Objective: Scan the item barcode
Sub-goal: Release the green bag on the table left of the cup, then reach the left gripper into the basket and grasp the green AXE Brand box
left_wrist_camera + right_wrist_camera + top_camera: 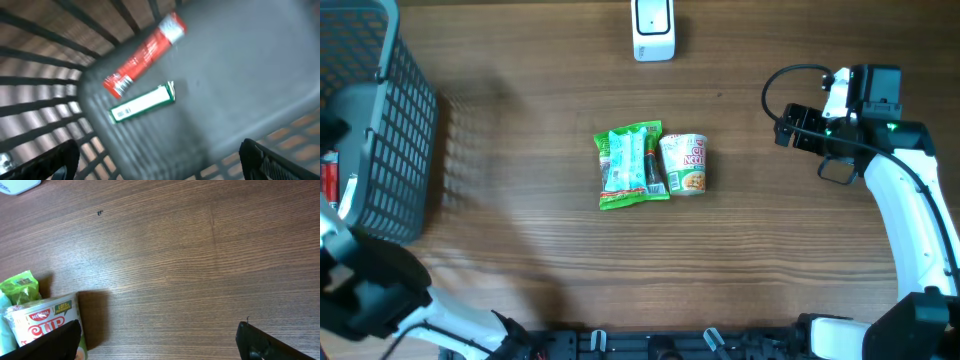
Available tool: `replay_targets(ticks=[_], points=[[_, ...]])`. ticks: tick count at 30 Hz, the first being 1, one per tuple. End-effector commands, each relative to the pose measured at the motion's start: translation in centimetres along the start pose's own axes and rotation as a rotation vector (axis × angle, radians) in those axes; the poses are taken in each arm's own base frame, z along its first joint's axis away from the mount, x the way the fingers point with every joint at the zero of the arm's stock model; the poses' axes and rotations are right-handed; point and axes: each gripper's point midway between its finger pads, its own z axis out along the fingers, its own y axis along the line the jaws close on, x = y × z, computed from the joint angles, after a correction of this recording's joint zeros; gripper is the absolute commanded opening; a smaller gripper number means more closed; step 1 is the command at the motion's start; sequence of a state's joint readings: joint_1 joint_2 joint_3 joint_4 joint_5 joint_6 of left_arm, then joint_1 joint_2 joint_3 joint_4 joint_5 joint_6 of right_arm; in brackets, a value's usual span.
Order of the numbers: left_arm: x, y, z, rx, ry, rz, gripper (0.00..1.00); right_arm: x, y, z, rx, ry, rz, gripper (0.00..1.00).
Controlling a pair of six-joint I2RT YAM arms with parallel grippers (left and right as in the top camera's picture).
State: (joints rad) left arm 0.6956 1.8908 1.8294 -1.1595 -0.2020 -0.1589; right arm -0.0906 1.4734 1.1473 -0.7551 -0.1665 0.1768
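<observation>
A white barcode scanner (653, 28) stands at the table's far edge; its corner (17, 185) shows in the right wrist view. At mid-table a green snack packet (632, 166) lies against a cup of noodles (684, 164) on its side. My right gripper (788, 128) hovers open to the right of the cup (47, 322), nothing between its fingers (270, 342). My left gripper (160, 162) is open over the dark basket (390, 120), looking down at a red tube (145, 55) and a green-and-white box (142, 102) on its floor.
The basket takes up the table's far left corner, and its wire walls (40, 65) rise around the left gripper. The right arm (910, 210) runs along the right edge. Bare wooden tabletop (790, 260) lies between the items and both arms.
</observation>
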Motion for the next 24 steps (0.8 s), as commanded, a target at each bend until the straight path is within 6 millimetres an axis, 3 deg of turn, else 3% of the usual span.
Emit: replay_targets(ticks=[1,5,11,17,24], points=[[2.5,-1.3,4.0,0.033,0.103,0.153,1.00,-0.5,-0.2,-0.2,0.012,-0.013,-0.017,1.00],[3.8,-0.7,6.7,-0.010,0.169,0.189,1.00,-0.5,-0.2,-0.2,0.012,-0.013,-0.017,1.00],[4.3,0.9,9.7,-0.044,0.222,0.165,1.00,-0.5,-0.2,-0.2,0.012,-0.013,-0.017,1.00],[3.9,1.9,11.7,-0.046,0.222,0.146,1.00,-0.5,-0.2,-0.2,0.012,-0.013,-0.017,1.00],[5.3,2.3,14.4,-0.056,0.290,0.148,1.00,-0.5,-0.2,-0.2,0.012,-0.013,-0.017,1.00]])
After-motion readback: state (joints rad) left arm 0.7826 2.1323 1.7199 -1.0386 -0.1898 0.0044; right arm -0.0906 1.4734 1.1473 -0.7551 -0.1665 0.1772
